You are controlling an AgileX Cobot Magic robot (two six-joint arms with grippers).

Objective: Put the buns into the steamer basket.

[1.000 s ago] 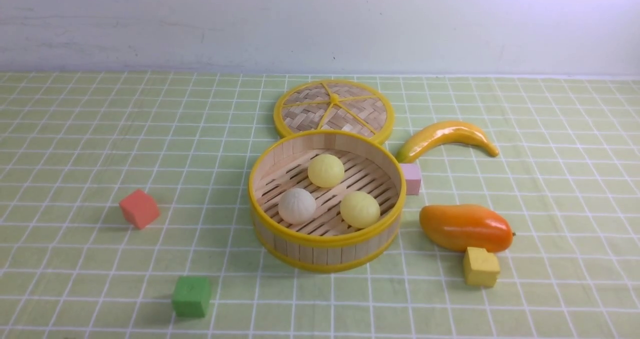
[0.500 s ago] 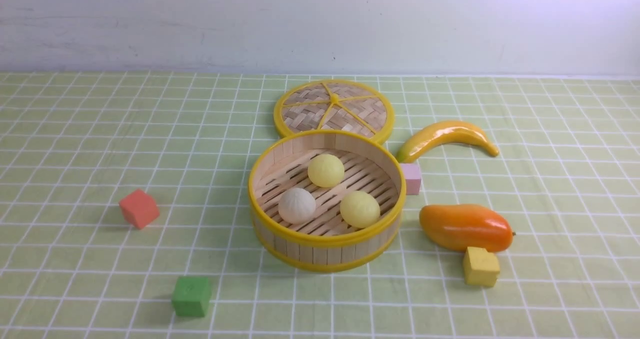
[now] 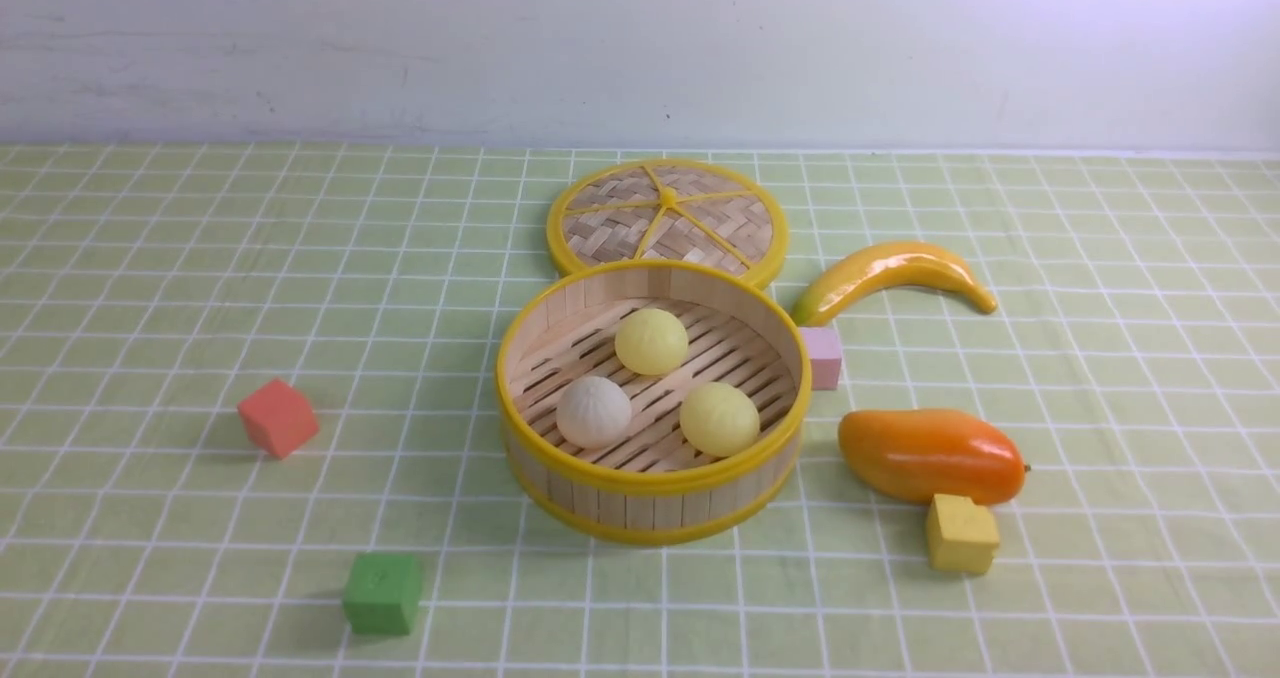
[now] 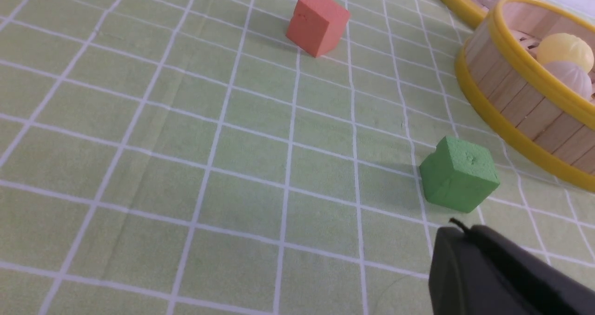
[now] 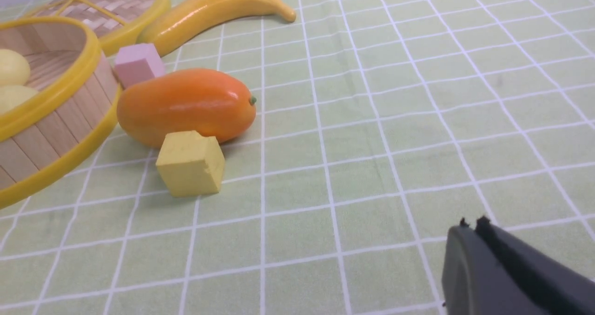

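A: Sitting inside the steamer basket [image 3: 652, 503] already, all three buns [image 3: 652, 341]; resting on the slatted floor, pleated off-white one toward the robot's left, two pale yellow ones behind and to its right; looking finished, judging from that

B: Agreeing; lying between the two arms, nothing in the front view favouring either side; no long axis to mind, being round and smooth apart from the pleats

A: Showing only a dark edge of the left gripper [image 4: 506, 273], hanging near the green block [image 4: 459, 173], well off from the basket; holding nothing visible, but impossible telling whether parted or closed

B: Same for the right gripper [image 5: 511, 268], hovering over bare checked cloth [image 5: 372, 120], apart from the glossy mango [image 5: 186, 103] and yellow block [image 5: 190, 164]; not telling there either; bamboo strip wall, yellow plastic-looking rims, woven lid [image 3: 668, 216] lying flat behind
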